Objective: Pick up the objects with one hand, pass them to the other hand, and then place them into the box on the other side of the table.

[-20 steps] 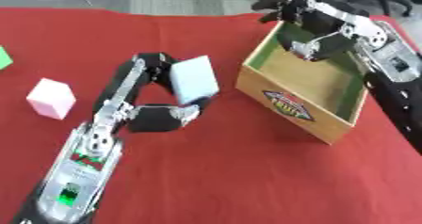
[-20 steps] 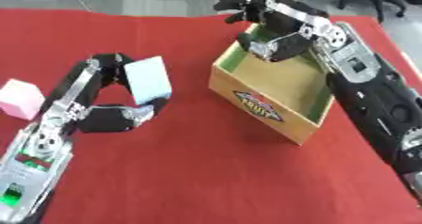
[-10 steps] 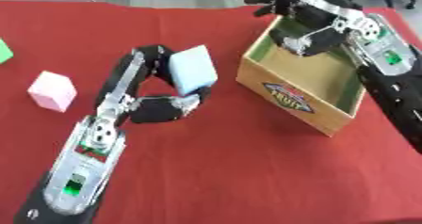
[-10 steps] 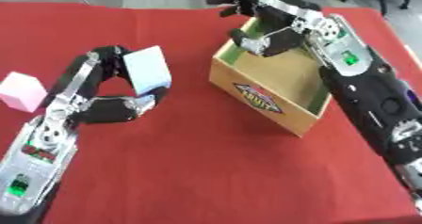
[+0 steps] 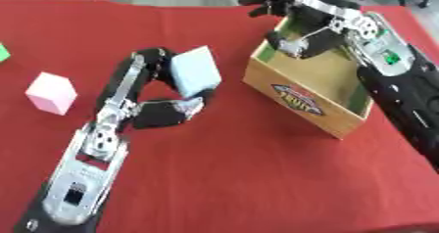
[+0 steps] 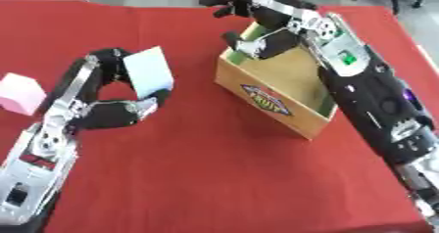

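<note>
Left hand [image 5: 163,110] grips a pale blue block [image 5: 195,71]: fingers curled over its far side, thumb under it near the lower edge. Block is tilted and sits at about 10 o'clock from the picture centre, to the left of the wooden box [image 5: 302,102] and apart from it. The block's bottom does not touch the red tablecloth [image 5: 257,178].

Right hand [image 5: 291,16] is at about 1 o'clock, over the far-left corner of the wooden box, fingers spread and loosely bent, holding nothing. Thumb hangs down over the box's left wall. Right forearm runs down the right side of the view, over the box's right edge.

Box is open-topped, with a colourful label on its near-left side; inside looks tan with a bit of green at the far wall.

Pink cube [image 5: 51,93] lies on the cloth at 9 o'clock, well apart from the left hand. A green thing [image 5: 3,52] shows at the left edge, cut off.
</note>
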You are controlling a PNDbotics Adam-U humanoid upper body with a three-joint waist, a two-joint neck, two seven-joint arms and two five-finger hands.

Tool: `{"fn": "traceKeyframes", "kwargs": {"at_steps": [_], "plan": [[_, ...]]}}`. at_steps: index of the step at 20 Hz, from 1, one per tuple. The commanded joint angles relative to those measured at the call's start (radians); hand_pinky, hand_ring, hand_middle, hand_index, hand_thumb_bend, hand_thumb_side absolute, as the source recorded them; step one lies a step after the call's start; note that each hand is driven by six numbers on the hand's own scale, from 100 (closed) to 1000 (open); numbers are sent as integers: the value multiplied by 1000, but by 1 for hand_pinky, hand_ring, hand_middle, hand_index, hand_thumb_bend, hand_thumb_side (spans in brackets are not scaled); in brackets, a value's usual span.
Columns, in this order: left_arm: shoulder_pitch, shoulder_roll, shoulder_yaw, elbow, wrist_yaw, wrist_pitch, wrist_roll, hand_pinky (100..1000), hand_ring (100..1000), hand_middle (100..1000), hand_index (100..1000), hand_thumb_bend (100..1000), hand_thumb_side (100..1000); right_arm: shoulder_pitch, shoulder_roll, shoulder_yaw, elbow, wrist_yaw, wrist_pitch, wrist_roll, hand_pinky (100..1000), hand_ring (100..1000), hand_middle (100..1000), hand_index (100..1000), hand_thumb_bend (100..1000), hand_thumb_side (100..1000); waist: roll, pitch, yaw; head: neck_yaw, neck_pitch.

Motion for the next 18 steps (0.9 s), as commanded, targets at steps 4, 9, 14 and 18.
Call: {"fn": "traceKeyframes", "kwargs": {"at_steps": [4,9,14,18], "plan": [[-25,-2,-5,-67,-11,-3,-15,624,430,331,475,100,100,-6,-12,23,-36,33,-283,227,935,1000,932,1000,100,198,-3,-21,-2,1,-13],[-33,-1,-11,-73,-12,7,-30,620,429,330,475,100,100,-1,-9,53,-45,41,-307,227,937,1000,935,1000,100,198,-5,-23,-2,-3,-10],[-44,-9,-4,-56,-1,7,-25,618,429,331,475,100,100,-2,-11,75,-50,51,-333,227,943,1000,937,1000,100,198,-11,-24,-6,-3,-7],[-54,-25,9,-31,-1,9,-11,616,428,329,475,100,100,-18,-31,78,-59,38,-355,227,949,1000,935,1000,100,198,-15,-22,-6,-1,-10]]}}
